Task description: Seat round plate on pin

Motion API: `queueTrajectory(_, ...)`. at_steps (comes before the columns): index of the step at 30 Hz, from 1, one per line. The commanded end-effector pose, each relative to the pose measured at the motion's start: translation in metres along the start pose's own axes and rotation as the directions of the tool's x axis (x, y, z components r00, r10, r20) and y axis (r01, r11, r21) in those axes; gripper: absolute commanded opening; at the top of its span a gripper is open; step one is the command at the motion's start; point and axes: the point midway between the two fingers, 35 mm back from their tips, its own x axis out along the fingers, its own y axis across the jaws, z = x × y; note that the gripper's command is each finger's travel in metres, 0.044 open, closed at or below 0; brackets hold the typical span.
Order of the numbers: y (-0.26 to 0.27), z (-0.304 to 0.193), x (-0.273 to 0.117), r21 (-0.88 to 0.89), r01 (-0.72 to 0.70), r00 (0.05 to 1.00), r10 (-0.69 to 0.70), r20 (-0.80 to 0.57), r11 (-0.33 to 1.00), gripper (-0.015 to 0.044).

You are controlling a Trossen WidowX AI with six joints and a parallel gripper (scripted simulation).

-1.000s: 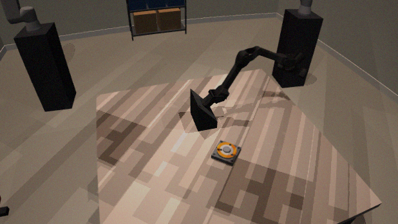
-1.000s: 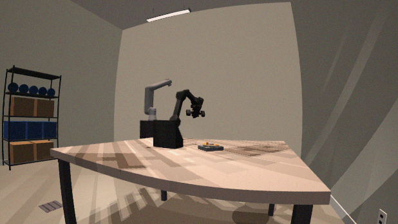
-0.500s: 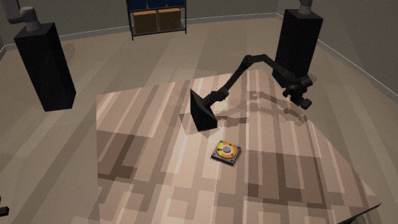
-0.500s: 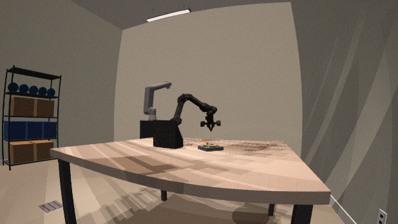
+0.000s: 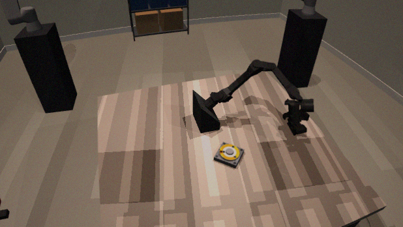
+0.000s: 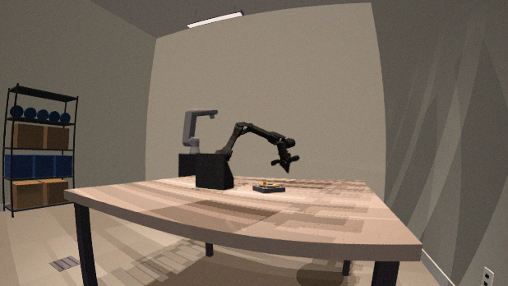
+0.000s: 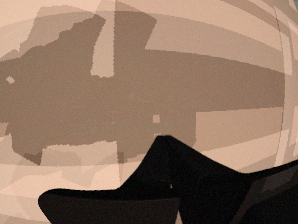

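Overhead, the round plate (image 5: 230, 151) sits mid-bench on its base (image 5: 223, 158), well apart from the empty, pressed-together gripper (image 5: 298, 129), whose wrist view shows only bench (image 7: 220, 43).

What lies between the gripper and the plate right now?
Only bare striped table top separates the shut gripper from the round plate on its base, clearest in the top view.

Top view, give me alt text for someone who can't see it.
A black robot arm reaches over a striped wooden table, its shut, empty gripper raised well to the right of a dark square base carrying a round yellow plate on a grey post.
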Motion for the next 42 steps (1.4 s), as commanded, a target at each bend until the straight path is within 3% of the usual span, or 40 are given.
queueTrajectory(1, -0.042, -0.061, 0.000, 0.130, 0.046, 0.993, -0.031, -0.115, 0.990, 0.0000)
queueTrajectory(13, -0.104, -0.219, -0.027, 0.573, 0.166, 0.953, 0.018, -0.302, 0.803, 0.0000)
queueTrajectory(19, -0.107, -0.317, -0.059, 0.796, 0.204, 0.939, 0.115, -0.323, 0.570, 0.0000)
queueTrajectory(21, -0.106, -0.329, -0.063, 0.821, 0.206, 0.939, 0.128, -0.319, 0.532, 0.0000)
queueTrajectory(26, -0.081, -0.404, -0.094, 0.955, 0.185, 0.952, 0.198, -0.233, 0.231, 0.0000)
queueTrajectory(34, -0.076, -0.414, -0.098, 0.967, 0.176, 0.956, 0.204, -0.213, 0.182, 0.0000)
queueTrajectory(42, -0.069, -0.422, -0.056, 0.968, 0.175, 0.956, 0.204, -0.211, 0.182, 0.0000)
